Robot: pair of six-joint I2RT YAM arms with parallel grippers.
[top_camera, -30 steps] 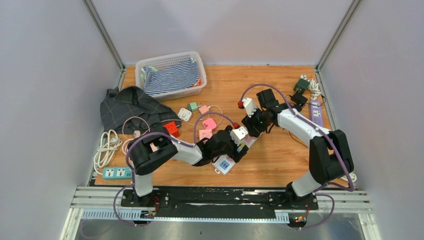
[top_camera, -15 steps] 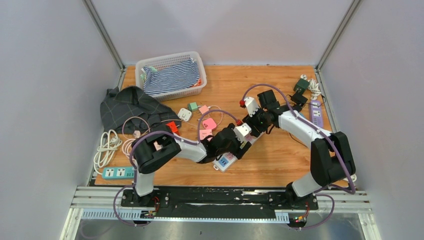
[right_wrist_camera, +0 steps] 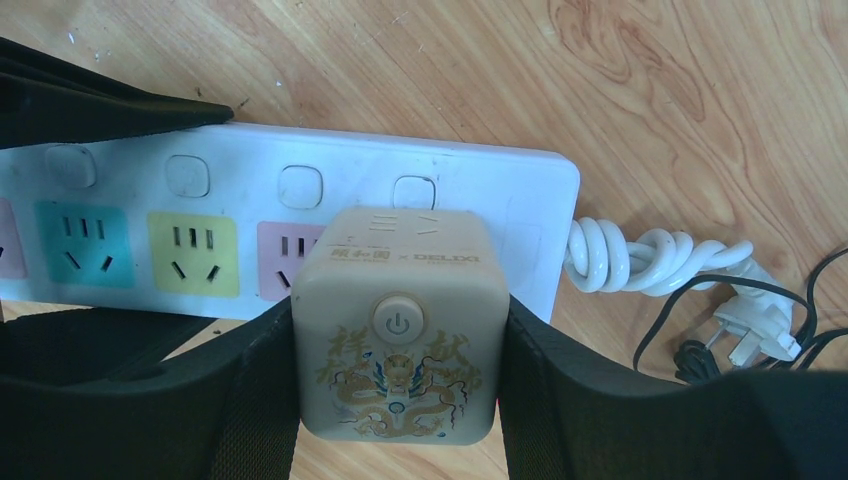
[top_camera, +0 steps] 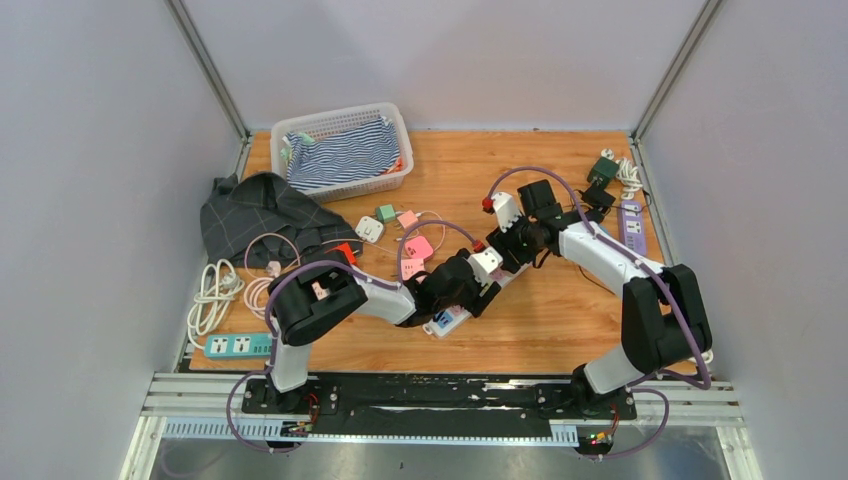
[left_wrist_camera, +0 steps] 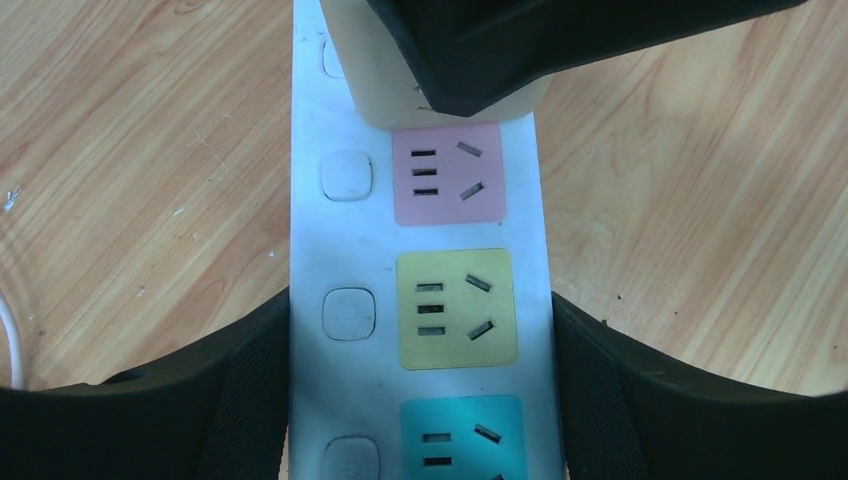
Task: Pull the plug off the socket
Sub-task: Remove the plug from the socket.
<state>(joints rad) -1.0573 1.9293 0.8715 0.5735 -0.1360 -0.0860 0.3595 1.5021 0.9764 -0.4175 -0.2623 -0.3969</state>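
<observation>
Plug (right_wrist_camera: 395, 300) sits clamped in right end effector (right_wrist_camera: 395, 400); left end effector (left_wrist_camera: 421, 400) grips power strip (left_wrist_camera: 330, 230) sides.

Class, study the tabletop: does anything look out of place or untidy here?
Yes. A dark checked garment lies crumpled at the table's left edge beside the basket, not in it, and small coloured adapters are scattered loosely mid-table.

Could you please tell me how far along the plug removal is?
Done: the right tool is closed on the cream cube plug with gold dragon print. In hand: the left tool straddles the white power strip with coloured sockets; whether it clamps is unclear. Left: pulling, since the plug looks seated on the strip's end socket.
</observation>
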